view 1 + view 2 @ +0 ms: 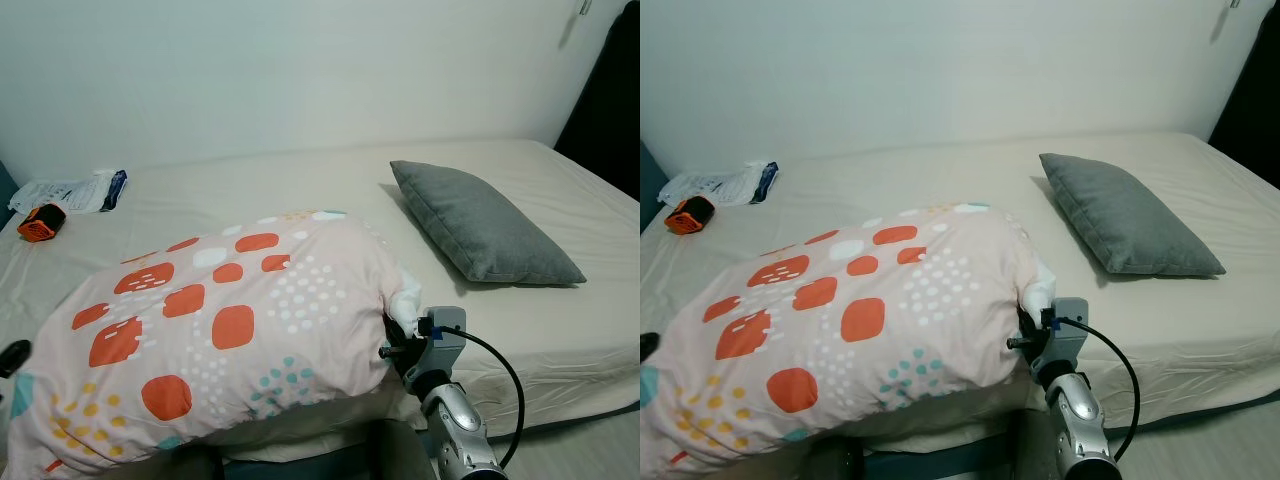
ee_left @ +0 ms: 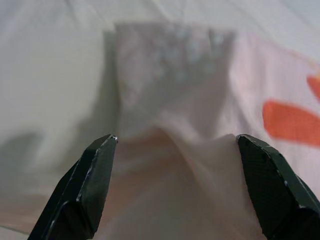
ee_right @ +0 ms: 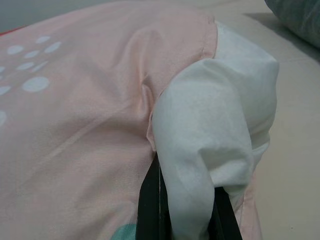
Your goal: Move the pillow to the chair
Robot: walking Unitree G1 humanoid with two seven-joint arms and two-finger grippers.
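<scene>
A large pink pillow (image 1: 220, 330) with orange patches and white dots is held up over the near edge of the bed (image 1: 330, 180), between my two arms. At its right end my right gripper (image 1: 397, 345) is shut on the white inner corner (image 3: 215, 130) that pokes out of the case; the black fingers (image 3: 150, 200) pinch that cloth. At the pillow's left end sits my left gripper (image 2: 176, 139), its fingers spread wide with pink fabric bulging between them. A black part of that gripper (image 1: 12, 357) shows at the pillow's left edge.
A grey pillow (image 1: 480, 225) lies on the bed to the right. A white plastic bag (image 1: 75, 190) and an orange-and-black object (image 1: 41, 222) lie at the far left of the bed. A dark curtain (image 1: 610, 100) hangs at the right.
</scene>
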